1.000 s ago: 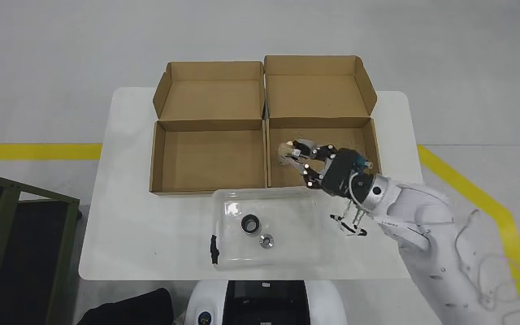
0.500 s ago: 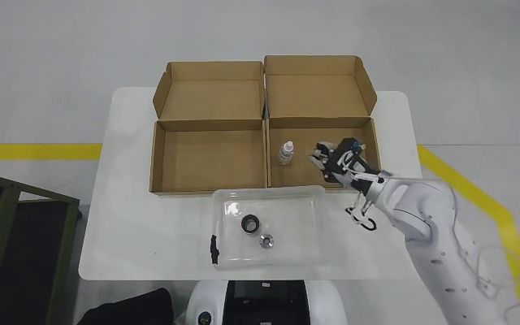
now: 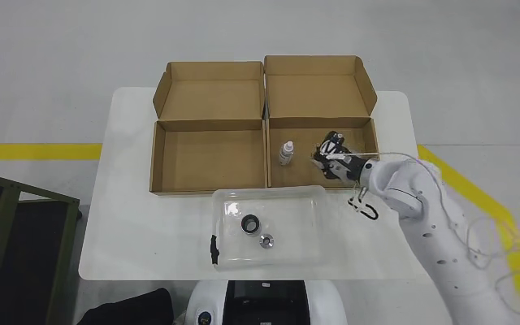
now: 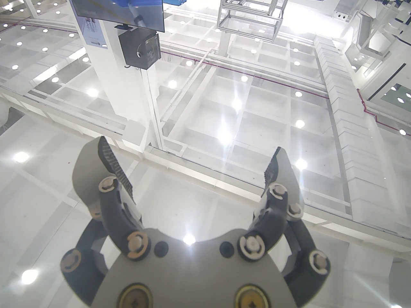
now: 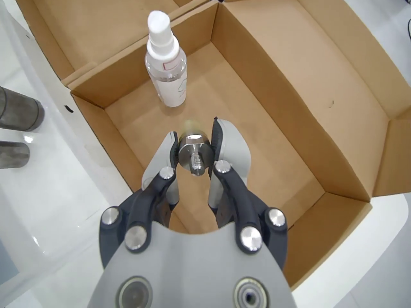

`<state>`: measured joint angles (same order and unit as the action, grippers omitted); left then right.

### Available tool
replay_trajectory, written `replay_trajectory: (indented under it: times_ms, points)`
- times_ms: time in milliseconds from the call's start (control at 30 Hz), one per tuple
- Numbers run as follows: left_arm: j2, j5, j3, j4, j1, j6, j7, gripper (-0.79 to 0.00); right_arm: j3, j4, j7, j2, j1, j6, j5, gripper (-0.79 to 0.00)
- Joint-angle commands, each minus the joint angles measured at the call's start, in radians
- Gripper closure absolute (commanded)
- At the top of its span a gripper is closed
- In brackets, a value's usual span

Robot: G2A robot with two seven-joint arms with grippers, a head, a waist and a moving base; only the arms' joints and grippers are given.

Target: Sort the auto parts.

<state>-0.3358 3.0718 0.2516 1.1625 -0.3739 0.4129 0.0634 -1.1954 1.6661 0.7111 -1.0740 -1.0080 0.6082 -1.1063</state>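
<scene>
Over the right cardboard box [image 3: 357, 138], near its middle, a threaded metal bolt with a hex nut [image 5: 192, 153] sits clamped between the pads of the right gripper [image 5: 195, 131]. The right wrist view shows the threaded end pointing back toward the wrist and the two pads pressing on opposite sides of the nut. Whether the bolt touches the box floor [image 5: 257, 113] cannot be told. In the top view the right gripper [image 3: 329, 154] is over the same box, toward its middle.

A clear spray bottle with a white cap [image 5: 165, 72] stands upright in that box, close to the wall it shares with the neighbouring box and apart from the gripper. In the top view the bottle [image 3: 286, 152] is at the box's left side.

The left cardboard box [image 3: 207, 158] sits side by side with the right one, their walls touching and both lids folded back. In front of the boxes lies a clear plastic tray [image 3: 264, 192], its far rim close to their front walls. Inside it are a dark ring-shaped part [image 3: 250, 223] and, just beside that, a small silvery part [image 3: 266, 240]. All of this rests on a white table [image 3: 130, 203].

The left gripper [image 4: 190, 147] points up at the ceiling, its toothed jaws wide apart with nothing between them.
</scene>
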Motion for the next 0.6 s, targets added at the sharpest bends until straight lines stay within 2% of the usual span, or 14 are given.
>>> replay_trajectory:
  times_ms: [0, 200, 567]
  points:
    - [0.000, 0.000, 0.000, 0.000, 0.000, 0.000, 0.000, -0.785, 0.028, -0.029, 0.017, -0.005, 0.031, -0.004, -0.001, 0.000]
    - [0.000, 0.000, 0.000, 0.000, 0.000, 0.000, 0.000, -0.785, 0.111, -0.107, 0.074, -0.022, 0.110, -0.013, -0.013, 0.000]
    - [0.000, 0.000, 0.000, 0.000, 0.000, 0.000, 0.000, -0.785, 0.198, -0.213, 0.110, -0.046, 0.188, -0.032, 0.003, 0.000]
